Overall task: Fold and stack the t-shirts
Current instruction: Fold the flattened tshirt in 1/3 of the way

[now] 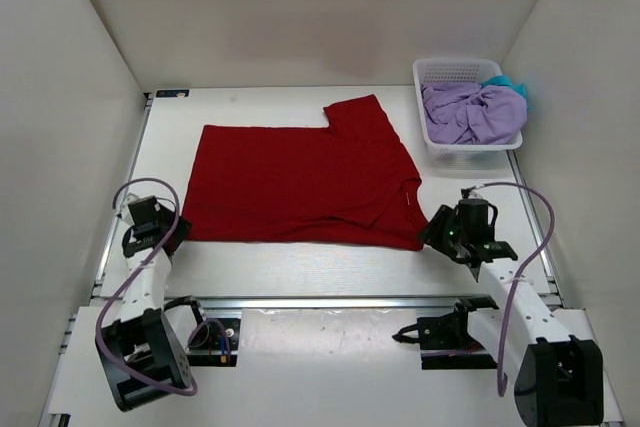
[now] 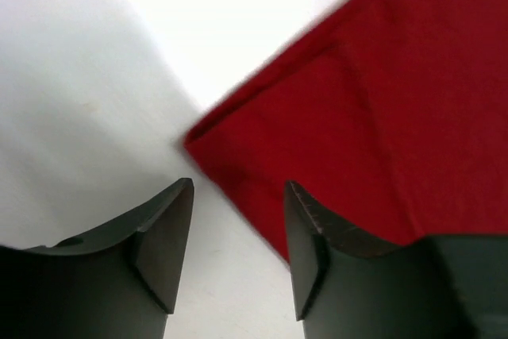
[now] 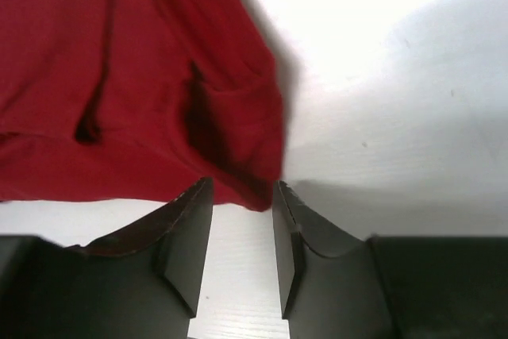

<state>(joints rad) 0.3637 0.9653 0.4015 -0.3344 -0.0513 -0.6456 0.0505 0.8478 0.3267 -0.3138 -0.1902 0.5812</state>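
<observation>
The red t-shirt [image 1: 300, 182] lies spread flat on the white table, partly folded, one sleeve sticking out at the back. My left gripper [image 1: 176, 230] is open and empty, just off the shirt's near left corner [image 2: 194, 139]. My right gripper [image 1: 432, 234] is open and empty at the shirt's near right corner [image 3: 258, 196], the cloth edge lying just ahead of the open jaws. The lavender t-shirt [image 1: 470, 112] is bunched in the white basket [image 1: 455, 70]. A bit of the teal t-shirt [image 1: 505, 82] peeks out behind it.
The basket stands at the back right against the enclosure's right wall. White walls close in the table on the left, back and right. A metal rail [image 1: 330, 300] runs along the near edge, in front of the arm bases.
</observation>
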